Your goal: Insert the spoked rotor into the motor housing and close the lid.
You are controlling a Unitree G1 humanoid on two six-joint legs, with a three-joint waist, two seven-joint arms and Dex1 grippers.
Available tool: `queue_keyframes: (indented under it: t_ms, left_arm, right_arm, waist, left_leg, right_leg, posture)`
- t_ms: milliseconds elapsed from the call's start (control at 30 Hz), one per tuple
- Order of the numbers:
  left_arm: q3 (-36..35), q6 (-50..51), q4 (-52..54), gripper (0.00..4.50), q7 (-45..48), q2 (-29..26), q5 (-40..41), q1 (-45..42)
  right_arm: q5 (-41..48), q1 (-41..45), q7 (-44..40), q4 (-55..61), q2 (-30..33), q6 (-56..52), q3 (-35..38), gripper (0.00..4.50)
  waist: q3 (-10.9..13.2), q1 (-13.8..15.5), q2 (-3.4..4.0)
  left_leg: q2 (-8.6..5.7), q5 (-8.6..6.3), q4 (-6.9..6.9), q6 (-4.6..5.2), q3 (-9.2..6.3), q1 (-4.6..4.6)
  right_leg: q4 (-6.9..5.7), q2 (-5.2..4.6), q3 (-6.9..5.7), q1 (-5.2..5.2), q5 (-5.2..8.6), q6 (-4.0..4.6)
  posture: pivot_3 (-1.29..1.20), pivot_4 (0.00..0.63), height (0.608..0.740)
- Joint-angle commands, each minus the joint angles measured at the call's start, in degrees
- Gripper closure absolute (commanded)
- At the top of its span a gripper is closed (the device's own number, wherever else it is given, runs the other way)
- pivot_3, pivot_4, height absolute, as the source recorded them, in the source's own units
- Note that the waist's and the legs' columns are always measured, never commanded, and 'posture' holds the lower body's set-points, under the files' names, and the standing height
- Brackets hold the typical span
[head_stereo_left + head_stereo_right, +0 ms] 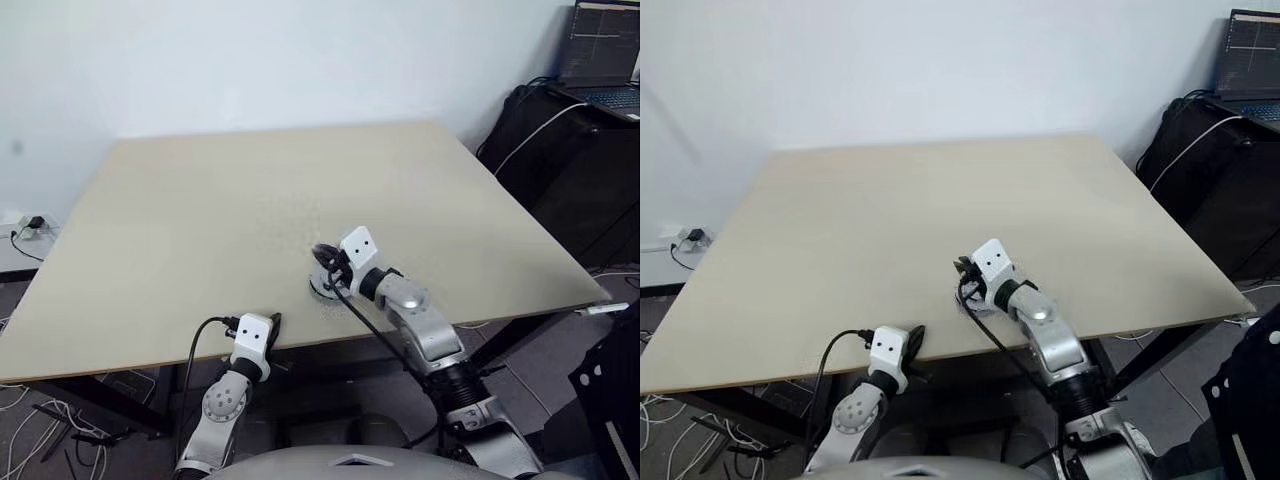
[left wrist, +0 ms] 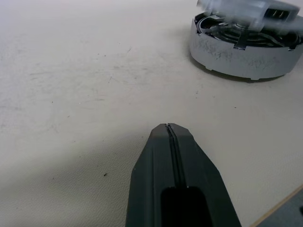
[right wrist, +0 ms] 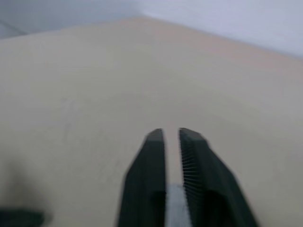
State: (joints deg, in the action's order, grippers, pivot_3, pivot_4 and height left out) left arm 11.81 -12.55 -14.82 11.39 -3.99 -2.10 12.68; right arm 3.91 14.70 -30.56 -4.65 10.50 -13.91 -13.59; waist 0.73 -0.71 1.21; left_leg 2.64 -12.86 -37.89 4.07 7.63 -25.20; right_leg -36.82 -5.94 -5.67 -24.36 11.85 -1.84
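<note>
Motor housing point(image 2: 244, 45) sits near the table's point(image 1: 200, 220) front edge, its grey wall and inner parts showing, partly covered by the right gripper point(image 3: 171, 135) hovering just over it, fingers parted by a narrow gap, empty. Left gripper point(image 2: 169, 127) is pressed shut at the table's edge, holding nothing. A laptop point(image 1: 603, 55) glows at far right. I can't make out the rotor or lid clearly.

A matt, lightly scuffed beige surface point(image 2: 85, 71) carries the housing point(image 2: 244, 52), its grey metal wall speckled and dull; the left end effector point(image 2: 169, 126) is smooth black plastic.
</note>
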Motion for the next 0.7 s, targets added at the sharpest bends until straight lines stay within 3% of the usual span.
queue_keyframes:
  t_ms: [33,333,533,600,667,700]
  left_arm:
    - [-1.2,-0.5,-5.6,4.50,-0.2,0.0,0.2,-0.6]
    - [-2.0,-4.4,-11.4,4.50,-0.1,0.2,0.1,-2.5]
    - [-2.4,-5.7,-12.7,4.50,0.0,0.4,-0.1,-2.6]
    - [-2.4,-5.7,-12.5,4.50,0.0,0.4,-0.1,-2.4]
    - [-2.4,-5.6,-12.1,4.50,0.1,0.4,-0.2,-2.2]
    - [-2.4,-5.5,-11.8,4.50,0.1,0.5,-0.2,-2.1]
  right_arm:
    - [1.4,0.5,-4.1,1.2,2.1,0.5,0.2,2.97]
    - [2.5,2.5,-5.4,-3.2,2.5,-5.0,1.2,0.02]
    - [2.6,3.9,-3.8,-5.7,1.4,-7.6,2.2,0.02]
    - [2.0,4.6,-2.3,-6.9,1.1,-7.7,2.5,0.02]
    - [1.8,5.3,-1.1,-7.6,0.7,-8.2,2.7,0.02]
    - [1.7,5.6,-0.6,-8.0,0.6,-8.3,2.8,0.02]
  waist:
    - [0.0,0.0,0.02]
    - [-0.1,0.0,0.27]
    - [-0.1,0.0,0.26]
    - [-0.2,0.2,-0.44]
    - [0.2,0.2,-1.27]
    - [0.2,0.2,-0.84]
  left_leg:
    - [0.00,0.00,0.02,0.00,0.01,0.01]
    - [0.06,-0.01,0.54,-0.01,-0.02,0.08]
    - [0.41,-0.01,1.03,-0.01,0.23,-0.04]
    - [0.42,0.00,1.50,-0.02,0.86,-0.19]
    - [0.33,0.03,2.05,-0.08,2.41,0.81]
    - [0.35,0.10,1.74,-0.28,2.58,1.47]
  right_leg:
    - [0.00,-0.19,-0.07,0.00,0.00,0.00]
    - [0.54,-0.48,-1.13,0.04,-0.04,-0.08]
    - [0.93,-0.30,-1.28,0.07,-0.11,-0.14]
    - [0.33,-0.29,-0.56,0.03,-0.09,0.03]
    - [-0.92,-0.46,0.90,-0.21,0.17,0.43]
    - [-1.05,-0.81,1.05,-0.59,0.13,0.51]
  posture:
    - [0.00,0.000,0.740]
    - [0.00,0.000,0.740]
    - [0.00,0.000,0.740]
    - [0.00,0.000,0.740]
    - [0.00,0.000,0.740]
    - [0.00,0.000,0.740]
